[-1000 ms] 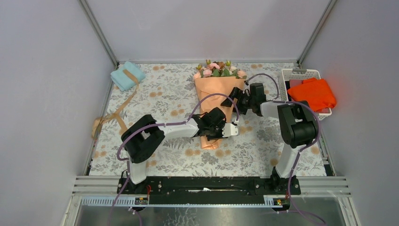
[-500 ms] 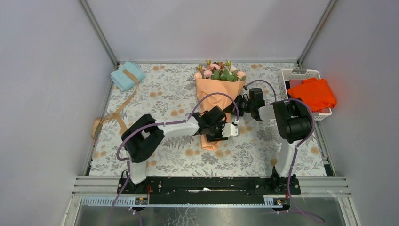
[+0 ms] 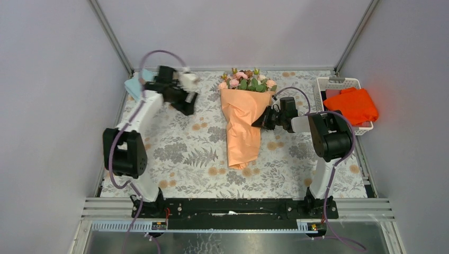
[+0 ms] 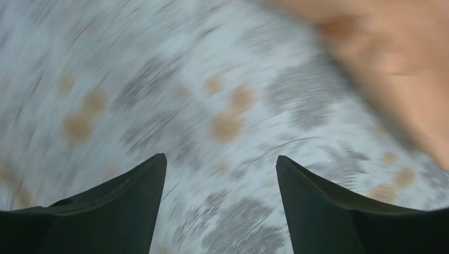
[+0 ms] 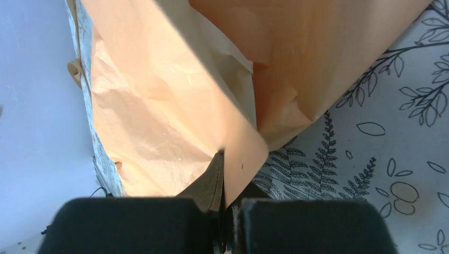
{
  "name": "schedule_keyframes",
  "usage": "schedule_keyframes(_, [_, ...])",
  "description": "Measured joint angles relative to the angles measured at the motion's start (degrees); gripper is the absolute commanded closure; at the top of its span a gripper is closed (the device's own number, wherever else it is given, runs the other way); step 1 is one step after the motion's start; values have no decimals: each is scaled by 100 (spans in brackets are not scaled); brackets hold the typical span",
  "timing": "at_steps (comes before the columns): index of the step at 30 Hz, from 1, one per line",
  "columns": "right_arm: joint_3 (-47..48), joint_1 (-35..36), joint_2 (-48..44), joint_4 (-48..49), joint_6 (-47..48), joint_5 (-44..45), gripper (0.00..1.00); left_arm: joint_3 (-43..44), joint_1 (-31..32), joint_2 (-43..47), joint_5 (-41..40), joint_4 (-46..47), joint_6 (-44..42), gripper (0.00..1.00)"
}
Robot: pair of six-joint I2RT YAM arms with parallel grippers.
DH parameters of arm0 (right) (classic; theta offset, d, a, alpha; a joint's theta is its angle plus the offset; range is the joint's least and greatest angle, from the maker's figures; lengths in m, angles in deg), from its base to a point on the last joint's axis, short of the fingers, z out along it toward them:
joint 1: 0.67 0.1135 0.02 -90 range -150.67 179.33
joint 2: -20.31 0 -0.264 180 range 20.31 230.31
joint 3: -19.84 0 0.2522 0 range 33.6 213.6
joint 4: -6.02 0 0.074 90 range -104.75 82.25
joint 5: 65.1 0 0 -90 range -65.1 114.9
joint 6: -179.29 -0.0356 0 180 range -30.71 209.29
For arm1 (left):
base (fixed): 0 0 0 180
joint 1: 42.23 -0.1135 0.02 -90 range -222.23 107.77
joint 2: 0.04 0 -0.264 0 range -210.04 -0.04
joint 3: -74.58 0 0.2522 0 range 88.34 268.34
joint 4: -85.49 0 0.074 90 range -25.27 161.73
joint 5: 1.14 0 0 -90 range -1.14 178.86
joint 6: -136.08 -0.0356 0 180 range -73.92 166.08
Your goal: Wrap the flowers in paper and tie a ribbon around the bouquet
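Table (image 3: 180, 159): We see a floral cover, with the work lying at its middle.
Bouquet (image 3: 242, 132): It lies flat, heads toward the far wall and tail toward the arm bases. The cone shape is already formed, so we judge the wrapping step largely done.
Paper (image 5: 159, 106): It is rolled around the stems with its overlapping flap on the right side. Nothing fastens the flap, so we judge it will spring loose if released.
Flowers (image 3: 246, 82): Pink heads and leaves project from the wide far end of the cone.
Right gripper (image 3: 263, 120): It is clamped on the paper flap at the cone's right edge, and the wrist view shows the fold pinched between the fingers.
Left gripper (image 3: 186, 106): It sits far left, well apart from the bouquet, with jaws wide and nothing between them. Its wrist view is blurred.
Ribbon: We cannot locate it in these views. None encircles the cone, so fetching and tying remain.
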Motion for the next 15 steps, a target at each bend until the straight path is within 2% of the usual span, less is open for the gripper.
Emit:
schedule_keyframes(4, [63, 4, -70, -271, 208, 52, 100, -417, -2186, -2, -686, 181, 647, 8])
schedule_keyframes(6, [105, 11, -90, -393, 297, 83, 100, -699, -2940, -4, -1104, 269, 820, 7])
schedule_keyframes(8, [133, 22, -107, -474, 374, 103, 100, -970, -3436, -11, -1482, 323, 935, 7])
schedule_keyframes(11, [164, 42, -133, -584, 476, 136, 100, -1246, -3814, -76, -1727, 435, 1091, 8])
schedule_keyframes(15, [186, 61, -175, -732, 597, 188, 100, -1620, -4371, -162, -1631, 1047, 1853, 19])
